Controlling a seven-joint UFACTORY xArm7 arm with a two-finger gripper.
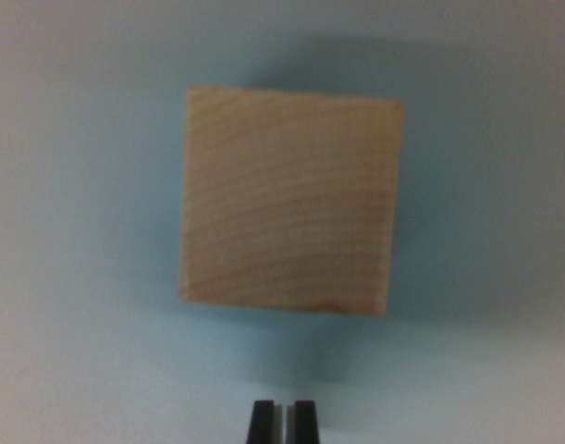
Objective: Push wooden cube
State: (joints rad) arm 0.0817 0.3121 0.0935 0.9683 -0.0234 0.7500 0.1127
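Note:
A light wooden cube point(289, 202) with visible grain fills the middle of the wrist view, resting on a pale blue-grey surface. My gripper point(282, 422) shows only as two black fingertips point(261, 422) at the bottom edge, pressed almost together with a thin sliver between them and nothing held. The tips sit just below the cube's near face, apart from it by a strip of bare surface. The picture is blurred, so the cube's edges are soft.
A plain pale surface point(69, 351) surrounds the cube on every side. A soft shadow rings the cube. Nothing else is in view.

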